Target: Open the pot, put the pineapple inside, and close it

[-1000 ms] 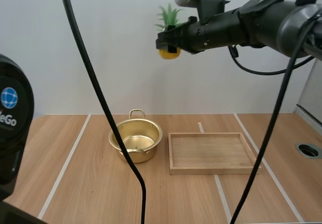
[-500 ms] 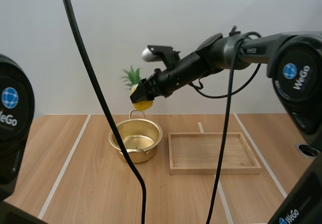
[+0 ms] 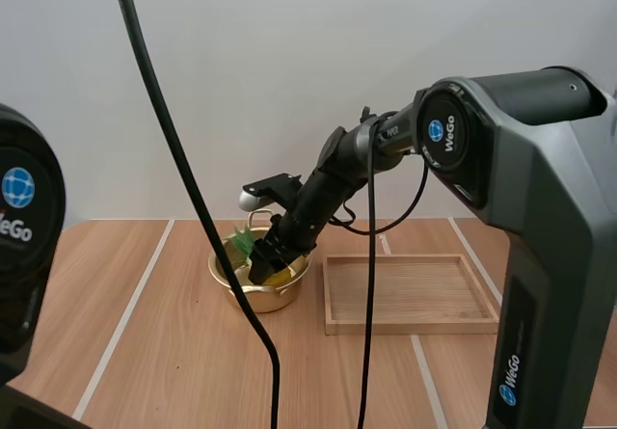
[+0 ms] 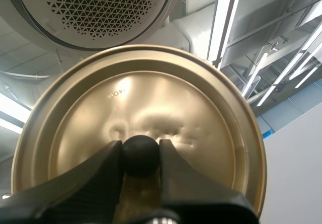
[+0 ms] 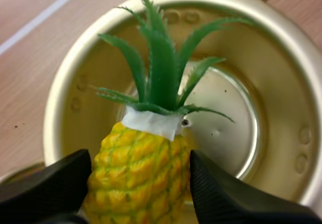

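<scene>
Pineapple (image 5: 141,168) hangs in the pot (image 5: 282,83), right end effector (image 5: 140,183) clamped on it; letting go looks next. Left end effector (image 4: 141,156) pinches the lid (image 4: 201,113).

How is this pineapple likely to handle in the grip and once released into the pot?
The pineapple looks like a stiff, probably light plastic toy: the right gripper pinches its bumpy body without visible denting, so slipping seems unlikely. With its rounded body and tall leaves, it would likely tip against the pot wall when released.
</scene>
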Action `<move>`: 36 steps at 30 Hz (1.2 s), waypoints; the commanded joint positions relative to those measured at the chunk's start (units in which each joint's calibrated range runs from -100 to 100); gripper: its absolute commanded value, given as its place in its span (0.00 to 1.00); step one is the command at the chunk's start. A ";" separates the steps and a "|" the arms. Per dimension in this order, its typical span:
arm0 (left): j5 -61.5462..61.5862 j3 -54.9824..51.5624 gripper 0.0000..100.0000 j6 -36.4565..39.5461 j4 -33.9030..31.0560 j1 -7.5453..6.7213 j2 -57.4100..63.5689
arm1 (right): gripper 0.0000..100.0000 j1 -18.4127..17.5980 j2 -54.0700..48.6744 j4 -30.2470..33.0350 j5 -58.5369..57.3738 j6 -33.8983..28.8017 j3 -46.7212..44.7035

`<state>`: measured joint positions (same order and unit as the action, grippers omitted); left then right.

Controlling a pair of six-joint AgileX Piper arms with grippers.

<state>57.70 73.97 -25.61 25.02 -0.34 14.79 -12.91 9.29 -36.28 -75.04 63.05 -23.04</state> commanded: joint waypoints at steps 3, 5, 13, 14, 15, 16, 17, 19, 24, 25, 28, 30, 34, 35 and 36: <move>-0.63 -0.15 0.00 0.12 -0.08 -0.17 0.04 | 0.00 -0.11 0.15 1.51 0.26 -0.40 0.09; -0.63 -0.15 0.00 0.12 -0.08 -0.17 0.04 | 0.00 -0.11 0.15 1.51 0.70 -0.49 0.09; -0.63 -0.15 0.00 0.12 -0.08 -0.17 0.04 | 0.23 -0.11 0.15 7.02 1.59 -5.55 0.09; -0.63 -0.15 0.00 0.12 -0.08 -0.17 0.04 | 0.38 -0.11 0.15 8.04 1.98 -6.18 0.09; -0.63 -0.15 0.00 0.12 -0.08 -0.17 0.04 | 0.51 -0.11 0.15 8.63 2.25 -6.47 0.09; -0.47 -0.15 0.00 0.12 -0.08 -0.17 0.04 | 0.70 -0.11 0.15 8.90 2.70 -6.85 0.09; -0.47 -0.15 0.00 0.12 -0.08 -0.17 0.04 | 0.90 -0.11 0.01 9.01 2.89 -6.85 0.09; -0.25 -0.15 0.00 0.12 -0.08 -0.17 0.04 | 1.00 -0.11 -0.52 8.90 4.12 -6.85 0.09; -0.09 -0.15 0.00 0.12 -0.08 -0.17 0.04 | 1.00 -0.11 -4.47 8.67 7.59 -6.84 0.24; -0.09 -0.15 0.00 0.12 -0.08 -0.17 0.04 | 1.00 -0.11 -5.71 8.67 8.33 -6.84 0.24; 0.07 -0.15 0.00 0.12 -0.08 -0.17 0.04 | 1.00 -0.11 -10.07 8.67 12.06 -6.84 0.24; 0.07 -0.15 0.00 0.12 -0.08 -0.17 0.04 | 1.00 -0.02 -14.05 8.67 16.22 -7.06 0.24; 0.07 -0.15 0.00 0.12 -0.36 -0.17 0.04 | 1.00 0.54 -23.01 8.41 31.74 -11.58 0.24; 0.07 -0.15 0.00 0.12 -0.66 -0.17 0.04 | 1.00 0.87 -25.61 8.41 35.39 -13.33 0.24; 0.07 -0.15 0.00 0.12 -0.98 -0.17 0.04 | 1.00 1.28 -28.09 8.41 38.20 -14.69 0.24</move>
<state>58.22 73.97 -25.71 24.72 -0.34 14.79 -12.44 -13.24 -27.74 -44.48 51.61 -22.77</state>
